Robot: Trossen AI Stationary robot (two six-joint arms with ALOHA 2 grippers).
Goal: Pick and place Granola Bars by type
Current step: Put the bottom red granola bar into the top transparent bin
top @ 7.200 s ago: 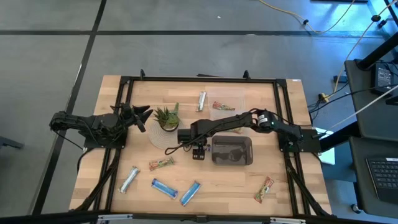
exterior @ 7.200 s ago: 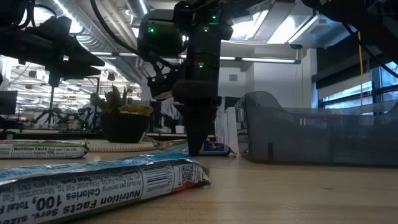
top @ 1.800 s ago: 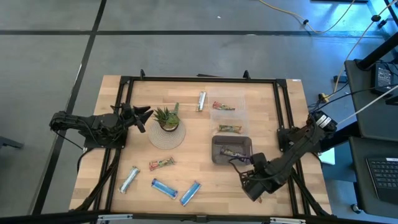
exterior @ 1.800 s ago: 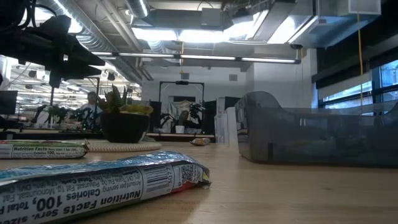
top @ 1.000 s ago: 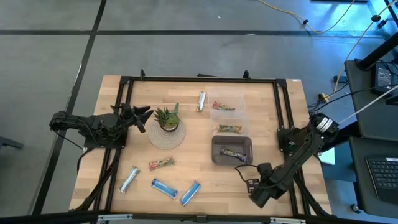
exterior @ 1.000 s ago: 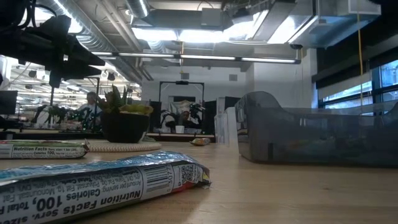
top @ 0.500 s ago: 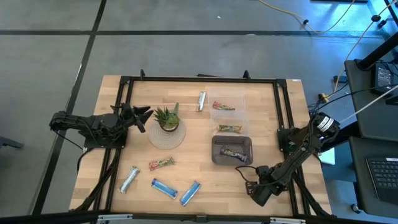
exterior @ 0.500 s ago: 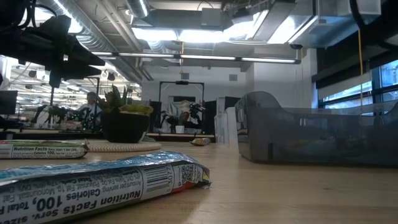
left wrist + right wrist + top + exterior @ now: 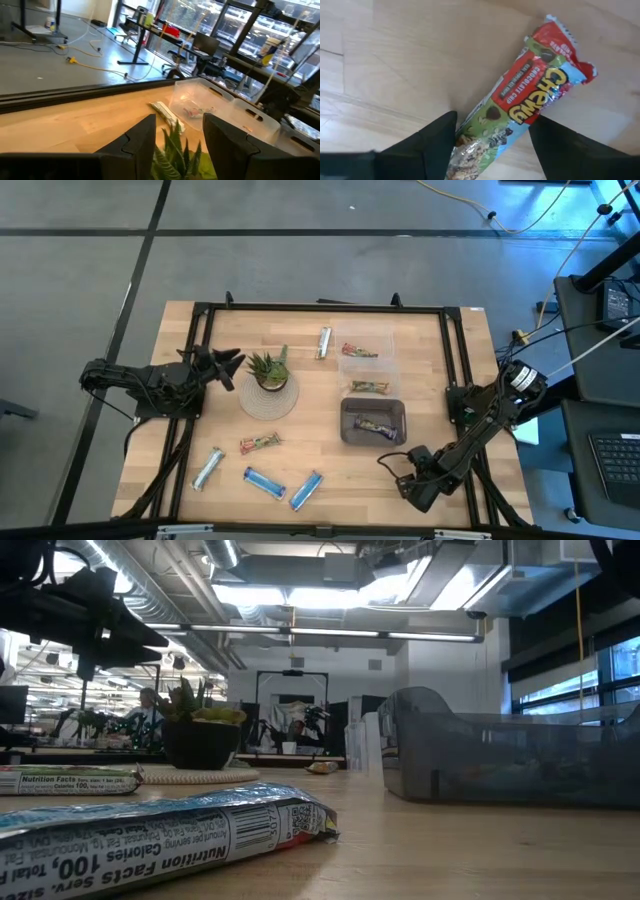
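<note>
My right gripper [image 9: 418,488] hangs open near the table's near right corner, pointing down over a green-tan bar with a red label [image 9: 520,107]. That bar lies flat on the wood, and its lower end runs between the two fingers [image 9: 496,121]; the gripper hides it in the high view. Other bars lie near the front edge: a silvery-white one [image 9: 208,468], two blue ones [image 9: 265,482] [image 9: 306,490] and a green-tan one [image 9: 259,443]. My left gripper [image 9: 232,363] waits open beside the potted plant [image 9: 268,370].
A grey bin [image 9: 373,421] holds a purple bar; a clear tray [image 9: 366,351] holds another bar. One bar [image 9: 369,387] lies in a second clear tray between them and a silvery one [image 9: 324,342] lies near the far edge. The plant stands on a round mat [image 9: 268,400]. Black frame rails [image 9: 455,360] border the table.
My right gripper has moved far toward the table's near right corner, settling over the green-tan bar. The purple bar has gone from the table into the grey bin; the other bars have kept their places.
</note>
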